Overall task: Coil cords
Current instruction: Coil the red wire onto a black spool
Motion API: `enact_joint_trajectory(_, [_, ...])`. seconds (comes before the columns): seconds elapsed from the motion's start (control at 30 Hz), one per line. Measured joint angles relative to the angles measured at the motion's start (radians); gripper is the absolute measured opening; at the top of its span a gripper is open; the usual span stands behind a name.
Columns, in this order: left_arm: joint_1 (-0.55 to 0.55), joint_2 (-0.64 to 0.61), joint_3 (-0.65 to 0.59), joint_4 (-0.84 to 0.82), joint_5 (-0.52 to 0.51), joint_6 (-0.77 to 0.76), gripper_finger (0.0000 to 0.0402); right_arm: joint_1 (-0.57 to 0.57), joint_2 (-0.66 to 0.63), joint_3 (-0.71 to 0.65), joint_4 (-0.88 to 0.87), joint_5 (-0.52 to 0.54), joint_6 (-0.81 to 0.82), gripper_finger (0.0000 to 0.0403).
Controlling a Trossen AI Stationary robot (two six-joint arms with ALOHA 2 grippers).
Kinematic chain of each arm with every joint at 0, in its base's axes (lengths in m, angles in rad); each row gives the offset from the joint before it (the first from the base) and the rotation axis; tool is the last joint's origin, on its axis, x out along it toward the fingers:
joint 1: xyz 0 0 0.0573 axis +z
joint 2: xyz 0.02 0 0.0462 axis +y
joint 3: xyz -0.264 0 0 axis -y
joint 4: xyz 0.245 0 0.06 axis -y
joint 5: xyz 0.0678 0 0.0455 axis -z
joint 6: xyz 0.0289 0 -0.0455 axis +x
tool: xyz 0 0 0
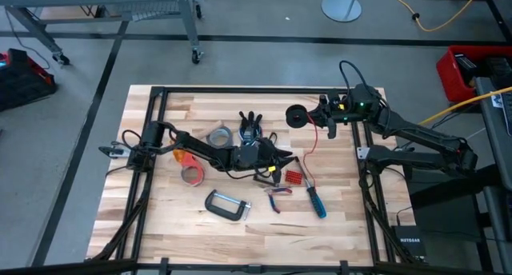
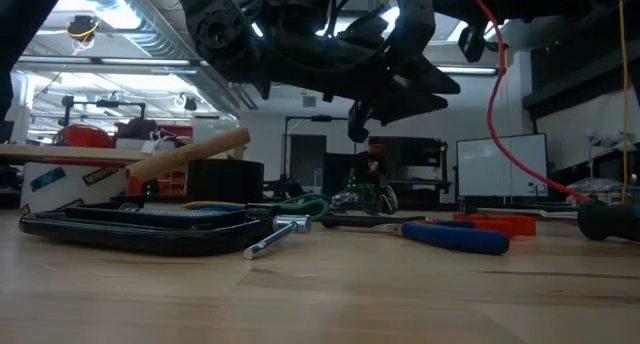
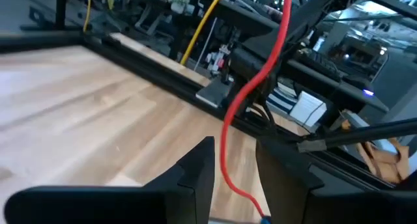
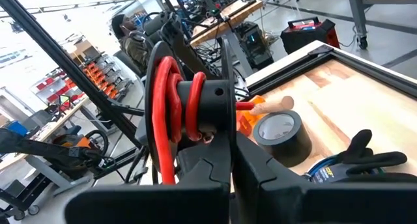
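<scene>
Right gripper (image 4: 231, 162) clamped on the black spool (image 4: 195, 107), a few red turns already wound. Red cord (image 3: 251, 94) runs down between my left gripper (image 3: 234, 178) fingers, parted, not pinching it, above mid-bench (image 1: 160, 227). Risk: with no tension from the left, the cord slackens, and turns slip off the spool flange or snag the blue-handled screwdriver (image 1: 316, 201).

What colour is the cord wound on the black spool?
Red. The cord on the spool shows best in the right wrist view.
</scene>
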Motion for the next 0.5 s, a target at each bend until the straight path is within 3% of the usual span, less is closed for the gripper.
enact_joint_trajectory(0.5, [0.010, 0.000, 0.108, -0.068, 0.008, 0.272, 0.0106, 0.001, 0.003, 0.000, 0.092, 0.019, 0.025, 0.0001])
